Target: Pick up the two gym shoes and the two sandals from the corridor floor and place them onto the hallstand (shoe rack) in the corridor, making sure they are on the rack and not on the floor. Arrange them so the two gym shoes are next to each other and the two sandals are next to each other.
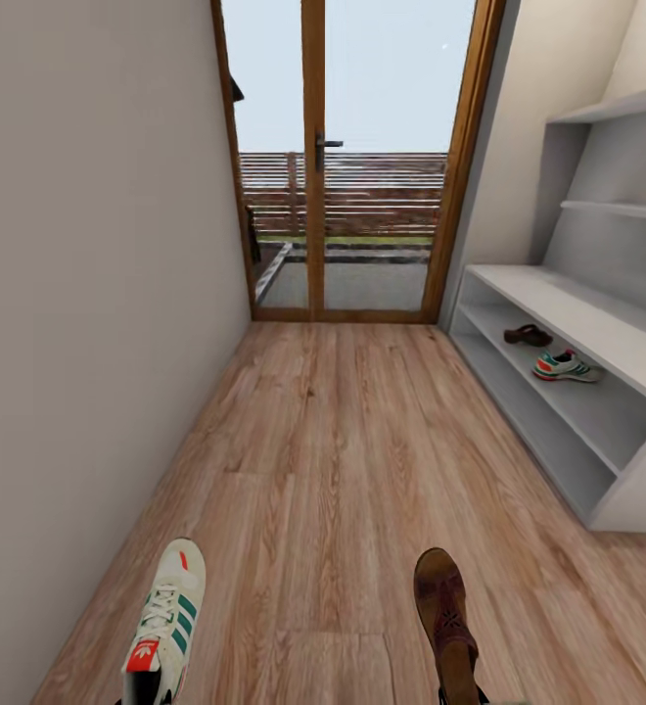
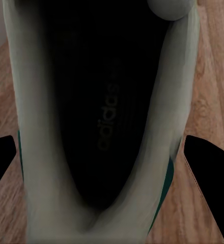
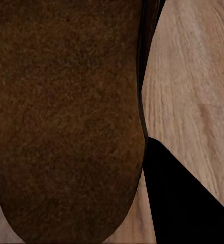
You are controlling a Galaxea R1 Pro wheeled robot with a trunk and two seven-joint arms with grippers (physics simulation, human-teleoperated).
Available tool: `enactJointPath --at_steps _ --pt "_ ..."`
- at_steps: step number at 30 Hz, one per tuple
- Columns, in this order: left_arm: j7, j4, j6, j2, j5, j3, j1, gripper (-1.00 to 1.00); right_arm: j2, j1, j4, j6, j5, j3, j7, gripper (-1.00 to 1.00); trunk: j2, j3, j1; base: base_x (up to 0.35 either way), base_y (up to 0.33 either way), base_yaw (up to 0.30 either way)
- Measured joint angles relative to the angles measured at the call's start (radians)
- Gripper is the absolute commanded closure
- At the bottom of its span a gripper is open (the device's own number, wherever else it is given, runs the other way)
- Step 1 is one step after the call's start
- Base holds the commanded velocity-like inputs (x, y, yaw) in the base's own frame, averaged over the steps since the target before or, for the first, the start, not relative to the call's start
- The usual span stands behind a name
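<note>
Corridor floor [image 1: 343, 470] behind held gym shoe [image 1: 166, 617] and sandal [image 1: 445, 612].

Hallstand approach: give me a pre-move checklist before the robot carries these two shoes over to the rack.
1. Gym shoe held at the left gripper: looks ok; dark fingers flank it.
2. Sandal held at the right gripper: cannot tell; one finger visible beside the sole.
3. Mates already on the hallstand: ok; second sandal and second gym shoe lie on one shelf.
4. Free room beside each mate: cannot tell.
5. Corridor floor path to the rack: ok, no obstacle visible.
</note>
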Motion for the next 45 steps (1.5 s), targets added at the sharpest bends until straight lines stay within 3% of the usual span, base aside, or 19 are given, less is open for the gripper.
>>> enactJointPath --at_steps 18,45 --pt "0.000 0.000 0.000 0.000 0.000 0.000 0.000 1.00 0.001 0.000 0.000 0.000 0.000 0.002 0.001 1.00 0.000 0.000 0.000 0.339 0.000 -0.083" --pt "0.000 0.000 0.000 0.000 0.000 0.000 0.000 1.00 0.002 0.000 0.000 0.000 0.002 0.001 0.001 1.00 0.000 0.000 0.000 0.338 0.000 -0.002"
